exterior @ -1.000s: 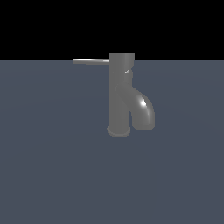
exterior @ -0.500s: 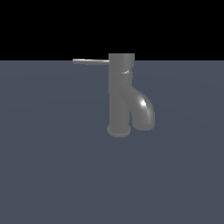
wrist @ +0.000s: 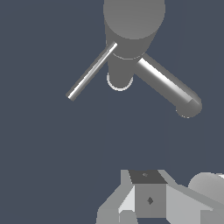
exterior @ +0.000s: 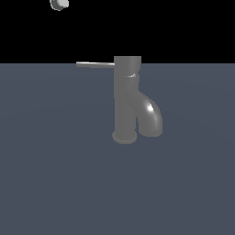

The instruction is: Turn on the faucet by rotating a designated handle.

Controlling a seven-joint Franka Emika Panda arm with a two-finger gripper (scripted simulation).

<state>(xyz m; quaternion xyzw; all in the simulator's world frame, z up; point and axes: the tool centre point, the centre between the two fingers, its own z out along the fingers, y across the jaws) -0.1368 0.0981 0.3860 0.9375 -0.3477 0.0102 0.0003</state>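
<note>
Dull grey metallic faucet (exterior: 126, 98), an upright cylindrical column on a flared round base, standing on the flat slate-blue tabletop (exterior: 55, 174) near the middle of the exterior view. Wider cap on top; thick curved spout bending down toward the exterior view's right, its mouth close above the tabletop just beside the base. Bright highlight on the bend of the spout.

Thin straight grey metal rod handle (exterior: 95, 64) sticking out level from the top cap toward the exterior view's left, one end joined to the cap, the other free in the air. Nothing touching it.

Small pale grey rounded part of the arm (exterior: 59, 4) just inside the upper edge of the exterior view, high above and well apart from the handle, out past the rod's free end.

In the wrist view, faucet (wrist: 131, 30) seen from above, handle (wrist: 92, 71) and spout spreading out from the cap in different directions. Grey blocky gripper body (wrist: 148, 199) at the picture's edge, well apart from faucet and handle. Fingertips out of the picture: cannot tell whether the jaws are open or closed; nothing seen held.

No containers in either view.
</note>
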